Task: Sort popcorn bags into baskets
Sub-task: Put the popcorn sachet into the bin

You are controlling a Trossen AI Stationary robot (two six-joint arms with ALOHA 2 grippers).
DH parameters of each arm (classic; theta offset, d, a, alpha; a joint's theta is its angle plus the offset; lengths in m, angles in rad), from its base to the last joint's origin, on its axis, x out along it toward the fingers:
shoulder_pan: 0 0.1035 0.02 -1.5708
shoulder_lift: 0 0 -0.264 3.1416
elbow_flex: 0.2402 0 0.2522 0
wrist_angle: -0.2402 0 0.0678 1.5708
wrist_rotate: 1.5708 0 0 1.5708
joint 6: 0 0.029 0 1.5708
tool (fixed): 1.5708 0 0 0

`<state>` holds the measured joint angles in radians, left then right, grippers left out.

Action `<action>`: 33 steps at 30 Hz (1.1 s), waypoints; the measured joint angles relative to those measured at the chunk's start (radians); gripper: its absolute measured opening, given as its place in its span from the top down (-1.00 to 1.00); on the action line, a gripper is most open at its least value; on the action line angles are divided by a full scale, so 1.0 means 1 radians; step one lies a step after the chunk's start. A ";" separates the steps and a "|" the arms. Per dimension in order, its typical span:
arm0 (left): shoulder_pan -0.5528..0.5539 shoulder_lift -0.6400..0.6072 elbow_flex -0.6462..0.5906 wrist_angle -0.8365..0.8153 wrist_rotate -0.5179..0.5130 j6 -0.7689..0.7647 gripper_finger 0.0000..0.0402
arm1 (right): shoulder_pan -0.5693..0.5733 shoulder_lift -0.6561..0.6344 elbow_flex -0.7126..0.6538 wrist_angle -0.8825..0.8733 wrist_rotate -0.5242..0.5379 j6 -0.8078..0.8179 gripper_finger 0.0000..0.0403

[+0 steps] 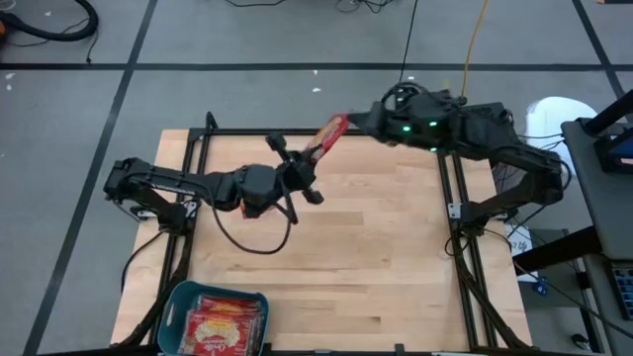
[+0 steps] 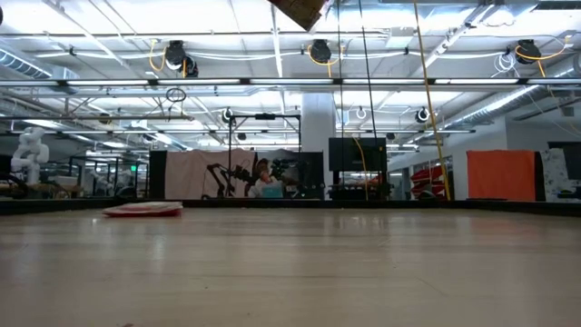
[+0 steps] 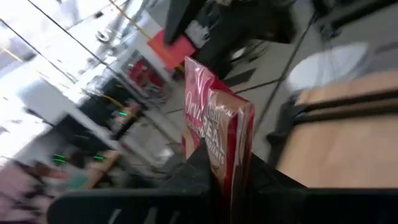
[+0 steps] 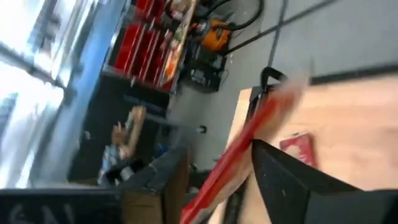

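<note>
My left gripper (image 1: 309,166) is clamped on the flat red popcorn packet (image 1: 329,134) high above the wooden table (image 1: 376,257) while my right gripper (image 1: 358,121) spreads, so a thin edge-hold could let it fall short of the teal plastic basket (image 1: 178,305).

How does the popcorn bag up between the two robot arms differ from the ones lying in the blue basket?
The raised popcorn bag hangs in the air, tilted edge-on, between the left gripper and the right gripper; the bags in the basket lie flat, face up. The raised one is over the table's far edge, the basket bags at the near edge. It is single; those are stacked. All are red packets.
</note>
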<state>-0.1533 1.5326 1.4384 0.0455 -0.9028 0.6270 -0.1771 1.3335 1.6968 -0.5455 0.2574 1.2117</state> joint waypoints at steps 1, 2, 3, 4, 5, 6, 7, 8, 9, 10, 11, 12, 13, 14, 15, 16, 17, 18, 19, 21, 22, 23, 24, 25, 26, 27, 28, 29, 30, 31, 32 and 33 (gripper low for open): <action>-0.010 -0.003 0.000 -0.007 0.010 -0.045 0.90 | -0.002 -0.018 0.000 -0.021 -0.014 -0.061 0.12; -0.022 -0.007 0.000 -0.012 0.019 -0.086 0.90 | -0.003 -0.038 0.000 -0.046 -0.030 -0.130 0.09; -0.033 -0.009 0.000 -0.013 0.027 -0.129 0.90 | -0.003 -0.055 0.000 -0.063 -0.042 -0.208 0.05; -0.042 -0.011 0.000 -0.007 0.037 -0.174 0.89 | -0.003 -0.073 0.000 -0.089 -0.049 -0.278 0.03; -0.051 -0.012 0.000 -0.001 0.046 -0.223 0.88 | 0.001 -0.091 0.000 -0.121 -0.050 -0.340 0.00; -0.061 -0.016 0.000 0.003 0.051 -0.275 0.87 | 0.008 -0.113 0.000 -0.152 -0.050 -0.394 -0.02; -0.072 -0.024 0.000 -0.002 0.061 -0.328 0.86 | 0.018 -0.130 0.000 -0.178 -0.049 -0.443 -0.03; -0.081 -0.029 0.000 -0.005 0.072 -0.382 0.86 | 0.029 -0.147 0.000 -0.200 -0.048 -0.486 -0.04; -0.086 -0.032 0.000 0.004 0.091 -0.434 0.87 | 0.041 -0.164 0.000 -0.222 -0.049 -0.523 -0.05; -0.090 -0.035 0.001 0.010 0.112 -0.482 0.88 | 0.052 -0.178 0.000 -0.247 -0.049 -0.553 -0.06; -0.095 -0.040 0.001 0.010 0.122 -0.529 0.90 | 0.063 -0.190 0.000 -0.271 -0.049 -0.575 -0.06; -0.105 -0.044 0.001 0.005 0.132 -0.575 0.90 | 0.074 -0.202 0.000 -0.292 -0.049 -0.591 -0.06; -0.111 -0.046 0.000 0.006 0.151 -0.619 0.90 | 0.086 -0.211 0.000 -0.315 -0.050 -0.603 -0.06; -0.115 -0.046 0.000 0.015 0.172 -0.663 0.90 | 0.100 -0.219 -0.003 -0.332 -0.050 -0.613 -0.07; -0.117 -0.048 0.000 0.028 0.196 -0.705 0.90 | 0.114 -0.229 -0.012 -0.335 -0.050 -0.624 -0.07; -0.117 -0.048 0.000 0.042 0.220 -0.739 0.90 | 0.129 -0.238 -0.024 -0.329 -0.050 -0.639 -0.07; -0.118 -0.048 0.000 0.059 0.245 -0.763 0.90 | 0.144 -0.247 -0.043 -0.315 -0.050 -0.658 -0.07; -0.118 -0.049 0.000 0.081 0.273 -0.777 0.90 | 0.160 -0.256 -0.067 -0.291 -0.050 -0.681 -0.07; -0.117 -0.048 0.000 0.103 0.303 -0.786 0.89 | 0.176 -0.263 -0.096 -0.261 -0.053 -0.703 -0.07; -0.117 -0.049 0.000 0.143 0.359 -0.795 0.88 | 0.203 -0.281 -0.159 -0.183 -0.075 -0.732 -0.07; -0.117 -0.049 0.000 0.152 0.379 -0.803 0.88 | 0.214 -0.289 -0.195 -0.135 -0.084 -0.736 -0.07; -0.117 -0.049 0.000 0.154 0.392 -0.809 0.88 | 0.223 -0.298 -0.232 -0.080 -0.102 -0.742 -0.07; -0.116 -0.049 0.000 0.155 0.405 -0.813 0.89 | 0.232 -0.310 -0.268 -0.020 -0.125 -0.750 -0.07; -0.116 -0.049 0.000 0.157 0.417 -0.814 0.90 | 0.241 -0.323 -0.309 0.048 -0.154 -0.755 -0.07; -0.116 -0.049 0.000 0.160 0.432 -0.814 0.90 | 0.249 -0.333 -0.345 0.108 -0.181 -0.758 -0.07; -0.116 -0.049 0.000 0.170 0.451 -0.814 0.90 | 0.255 -0.345 -0.387 0.178 -0.198 -0.761 -0.07; -0.114 -0.049 0.000 0.179 0.476 -0.814 0.90 | 0.260 -0.355 -0.426 0.247 -0.208 -0.761 -0.07; -0.109 -0.049 0.000 0.192 0.507 -0.815 0.89 | 0.266 -0.362 -0.464 0.312 -0.216 -0.758 -0.07; -0.106 -0.049 0.000 0.204 0.537 -0.817 0.88 | 0.271 -0.371 -0.506 0.383 -0.240 -0.755 -0.07; -0.104 -0.049 0.000 0.214 0.561 -0.825 0.87 | 0.274 -0.380 -0.545 0.455 -0.275 -0.752 -0.07; -0.102 -0.049 0.000 0.218 0.575 -0.833 0.87 | 0.277 -0.389 -0.582 0.529 -0.305 -0.748 -0.07; -0.098 -0.049 0.000 0.218 0.590 -0.841 0.87 | 0.278 -0.399 -0.620 0.603 -0.319 -0.735 -0.06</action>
<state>-0.2512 1.4834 1.4384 0.2636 -0.3130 -0.2145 0.1011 0.9342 1.0770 0.0575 -0.0618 0.4769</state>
